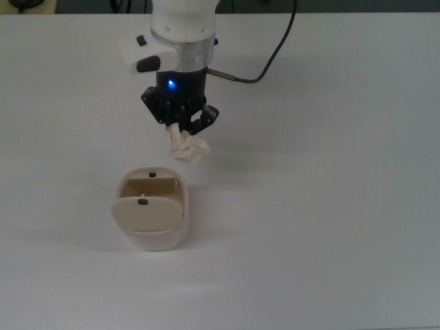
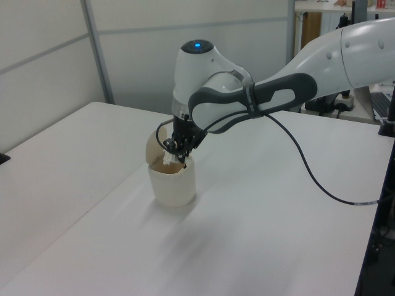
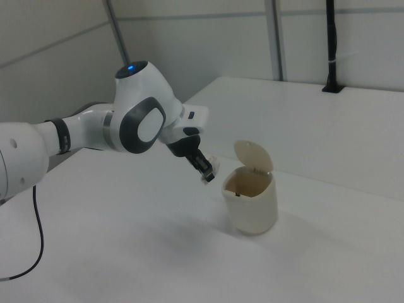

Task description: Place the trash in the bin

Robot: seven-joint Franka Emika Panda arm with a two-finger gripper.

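Observation:
My gripper (image 1: pixel 181 130) (image 3: pixel 206 170) (image 2: pixel 176 150) is shut on the trash (image 1: pixel 186 146) (image 3: pixel 211 165), a small off-white crumpled wad, and holds it in the air above the table. The bin (image 1: pixel 151 210) (image 2: pixel 172 179) (image 3: pixel 251 199) is a cream-beige container with its flap lid (image 1: pixel 146 214) (image 3: pixel 253 156) swung up and its mouth showing. In the top view the trash hangs just above and to the right of the bin's rim. In the right view the wad is beside the bin's upper left edge, slightly above the rim. In the left view the gripper overlaps the bin's mouth.
The white table (image 1: pixel 330 206) spreads wide around the bin. A black cable (image 1: pixel 268 62) trails from the arm across the top view's upper middle. A second white table (image 2: pixel 55 160) stands on the left view's left, with grey wall panels behind.

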